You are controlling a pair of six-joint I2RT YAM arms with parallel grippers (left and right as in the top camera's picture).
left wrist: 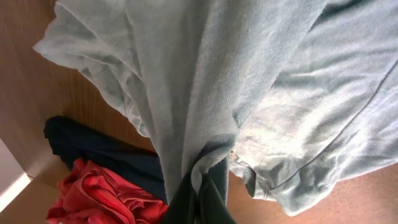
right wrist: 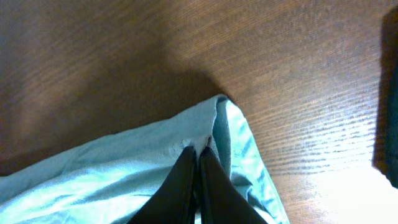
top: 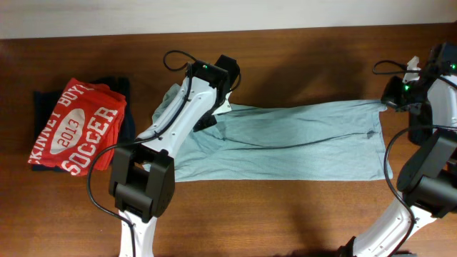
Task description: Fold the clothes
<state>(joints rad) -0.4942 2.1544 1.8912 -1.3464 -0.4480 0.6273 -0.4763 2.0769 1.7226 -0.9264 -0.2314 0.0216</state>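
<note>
The clothes, a pale grey-blue t-shirt (top: pixel 300 139), lie stretched left to right across the middle of the wooden table (top: pixel 300 64). My left gripper (top: pixel 221 108) is over the shirt's upper left part. In the left wrist view my left gripper (left wrist: pixel 200 186) is shut on a bunched fold of the shirt (left wrist: pixel 205 74), which fans out from the fingertips. My right gripper (top: pixel 391 102) is at the shirt's far right top corner. In the right wrist view my right gripper (right wrist: pixel 198 151) is shut on the shirt's edge (right wrist: pixel 112 174) close to that corner.
A folded red t-shirt with white lettering (top: pixel 78 125) lies on a black garment (top: pixel 127 107) at the table's left end; both also show as the red t-shirt (left wrist: pixel 106 196) and black garment (left wrist: pixel 93 149) in the left wrist view. The table's far edge meets a pale wall.
</note>
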